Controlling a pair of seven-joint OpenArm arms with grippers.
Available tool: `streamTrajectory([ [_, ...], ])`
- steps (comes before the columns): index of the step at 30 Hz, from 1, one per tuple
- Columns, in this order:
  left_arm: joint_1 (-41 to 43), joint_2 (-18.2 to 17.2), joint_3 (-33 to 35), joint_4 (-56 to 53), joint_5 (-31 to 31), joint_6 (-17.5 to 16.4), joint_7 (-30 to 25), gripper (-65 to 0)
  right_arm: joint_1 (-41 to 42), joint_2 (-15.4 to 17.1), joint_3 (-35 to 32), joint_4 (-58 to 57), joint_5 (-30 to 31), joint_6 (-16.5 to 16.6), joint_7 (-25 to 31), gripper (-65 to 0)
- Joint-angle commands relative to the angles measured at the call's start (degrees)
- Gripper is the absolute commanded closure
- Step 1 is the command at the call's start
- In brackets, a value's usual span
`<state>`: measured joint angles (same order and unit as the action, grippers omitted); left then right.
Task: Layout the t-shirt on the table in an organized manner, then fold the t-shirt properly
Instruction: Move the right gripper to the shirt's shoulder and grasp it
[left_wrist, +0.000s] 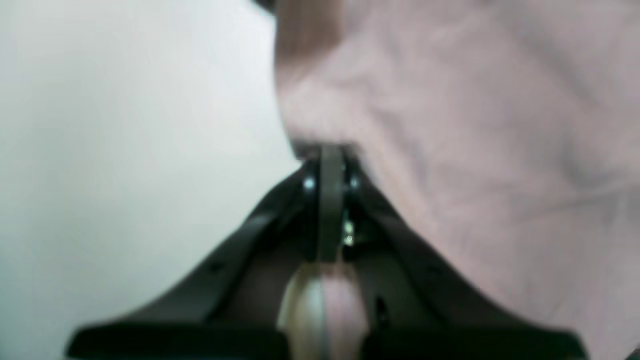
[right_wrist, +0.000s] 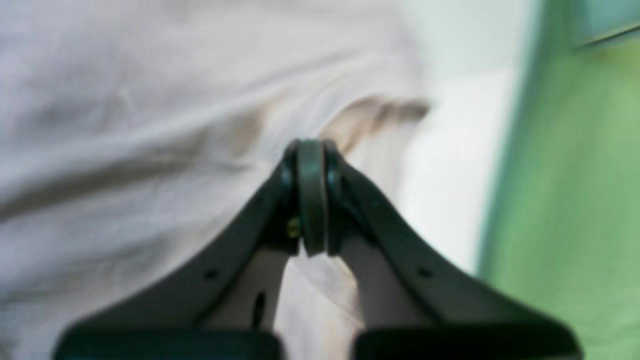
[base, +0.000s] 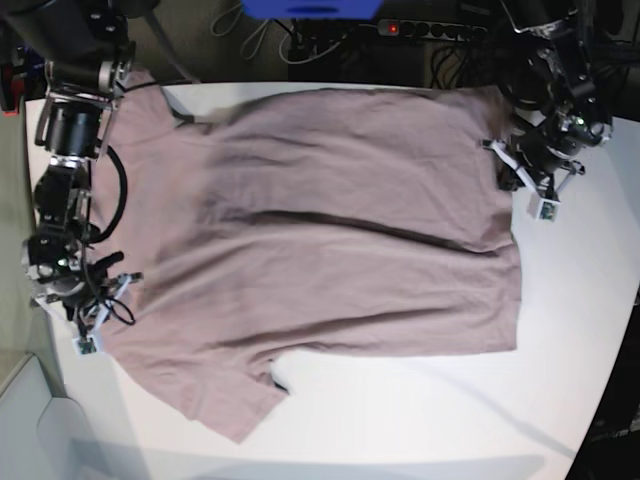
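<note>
While the t-shirt (base: 330, 230) lies spread on the table (base: 590, 290), long axis from 9 to 3 o'clock, the right gripper (base: 95, 320) pinches its 9 o'clock edge and the left gripper (base: 515, 165) its 3 o'clock edge.

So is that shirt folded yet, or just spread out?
Spread out. The t-shirt lies open on the table, one sleeve showing, wrinkled, no fold made.

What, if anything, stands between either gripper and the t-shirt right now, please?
Nothing visible does. The left gripper is closed on the t-shirt at its edge, and the right gripper is closed with its tips against the cloth. The shirt lies spread on the table, with no other object near either gripper.
</note>
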<state>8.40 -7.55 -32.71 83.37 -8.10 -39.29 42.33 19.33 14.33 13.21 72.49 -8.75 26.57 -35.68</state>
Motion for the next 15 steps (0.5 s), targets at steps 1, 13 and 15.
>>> streamTrajectory([
  [1, -0.2, -0.1, 0.2, -2.4, 1.5, -0.5, 1.7, -0.1, -0.6, 0.7, 0.1, 3.9, 0.3, -0.1, -0.5, 0.0],
  [13, -5.5, -7.1, -0.1, -14.1, 1.5, -0.6, -3.1, -0.1, -21.0, -3.1, 0.3, 25.0, 0.4, 0.0, -12.1, 0.0],
  [15, -5.5, -8.3, -0.1, -14.1, 1.5, -0.6, -3.3, -0.1, -24.1, -4.0, 0.4, 25.8, 0.4, 0.0, -12.0, 0.0],
])
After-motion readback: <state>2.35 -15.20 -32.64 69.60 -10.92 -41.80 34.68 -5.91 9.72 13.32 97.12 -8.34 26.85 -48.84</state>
